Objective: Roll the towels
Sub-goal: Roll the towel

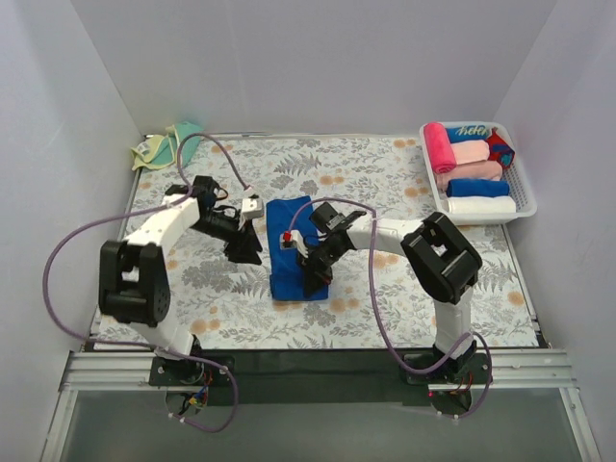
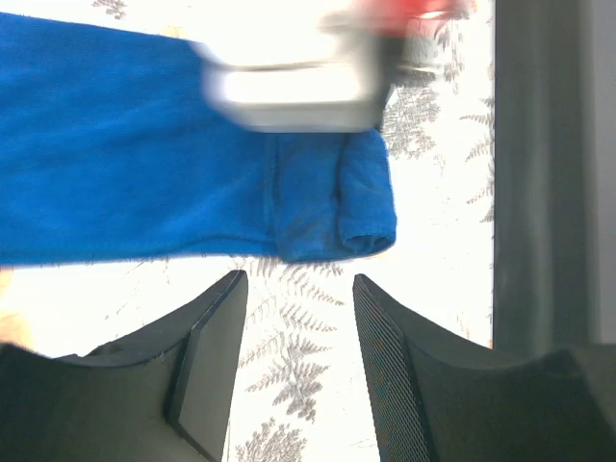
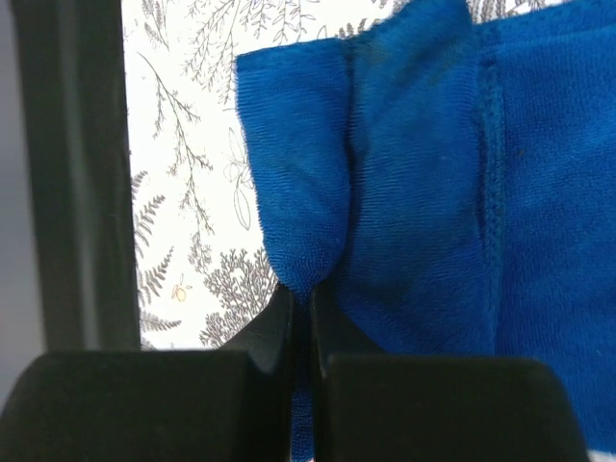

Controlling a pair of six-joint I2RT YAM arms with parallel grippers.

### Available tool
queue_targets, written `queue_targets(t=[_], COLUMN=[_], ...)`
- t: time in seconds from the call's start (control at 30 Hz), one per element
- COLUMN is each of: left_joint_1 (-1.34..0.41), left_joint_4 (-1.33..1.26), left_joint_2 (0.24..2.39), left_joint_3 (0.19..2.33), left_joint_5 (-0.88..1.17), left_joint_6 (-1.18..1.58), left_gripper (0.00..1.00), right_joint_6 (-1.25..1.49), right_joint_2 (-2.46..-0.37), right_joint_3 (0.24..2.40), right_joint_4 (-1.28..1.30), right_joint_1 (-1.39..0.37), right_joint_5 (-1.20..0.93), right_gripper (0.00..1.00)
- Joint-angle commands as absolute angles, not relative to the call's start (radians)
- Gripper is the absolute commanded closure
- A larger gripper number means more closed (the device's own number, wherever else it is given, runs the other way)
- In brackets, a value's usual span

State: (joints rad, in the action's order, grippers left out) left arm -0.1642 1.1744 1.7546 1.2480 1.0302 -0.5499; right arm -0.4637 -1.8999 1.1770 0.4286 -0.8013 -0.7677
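Two right fingers are pressed together on a raised pinch of the blue towel, close to its near right corner. The cloth rises from the closed tips as a ridge, and a stitched hem runs just beside it.

The left fingers stand apart with nothing between them. They are over the bare desk, just off the towel's left edge, by the near left corner where the cloth is curled over.

The blue towel lies as a flat strip at the middle of the desk, long axis running near to far. Open floral surface lies to the left, right and far side of it.

The yellow towel lies crumpled at the far left corner, well apart. A white basket at the far right edge holds rolled towels.
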Motion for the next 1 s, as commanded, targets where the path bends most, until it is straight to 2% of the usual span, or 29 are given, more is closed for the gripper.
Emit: queue_targets(t=[0.0, 0.07, 0.23, 0.4, 0.63, 0.73, 0.97], left_joint_1=[-0.158, -0.166, -0.282, -0.543, -0.837, -0.873, -0.925], left_joint_4=[0.955, 0.829, 0.620, 0.407, 0.232, 0.167, 0.046], left_joint_2=[1.519, 1.360, 1.099, 0.917, 0.963, 1.044, 1.216], left_joint_3=[1.079, 0.988, 0.711, 0.557, 0.486, 0.494, 0.480], left_joint_5=[0.970, 0.927, 0.744, 0.502, 0.287, 0.240, 0.155], left_joint_6=[-0.499, -0.460, -0.466, -0.456, -0.451, -0.422, -0.442], left_gripper=[0.55, 0.51, 0.48, 0.45, 0.46, 0.46, 0.55], right_joint_6=[-0.416, -0.407, -0.353, -0.318, -0.301, -0.291, -0.279], right_joint_2=[-2.002, -2.061, -2.149, -2.221, -2.289, -2.306, -2.324], right_joint_3=[1.267, 1.314, 1.380, 1.427, 1.463, 1.473, 1.466], right_joint_4=[0.561, 0.600, 0.632, 0.655, 0.684, 0.692, 0.693], right_joint_1=[-0.773, -0.758, -0.724, -0.707, -0.693, -0.686, -0.663], right_joint_5=[-0.945, -0.972, -1.049, -1.089, -1.120, -1.138, -1.177], right_gripper=[0.99, 0.99, 0.99, 0.99, 0.99, 0.99, 0.99])
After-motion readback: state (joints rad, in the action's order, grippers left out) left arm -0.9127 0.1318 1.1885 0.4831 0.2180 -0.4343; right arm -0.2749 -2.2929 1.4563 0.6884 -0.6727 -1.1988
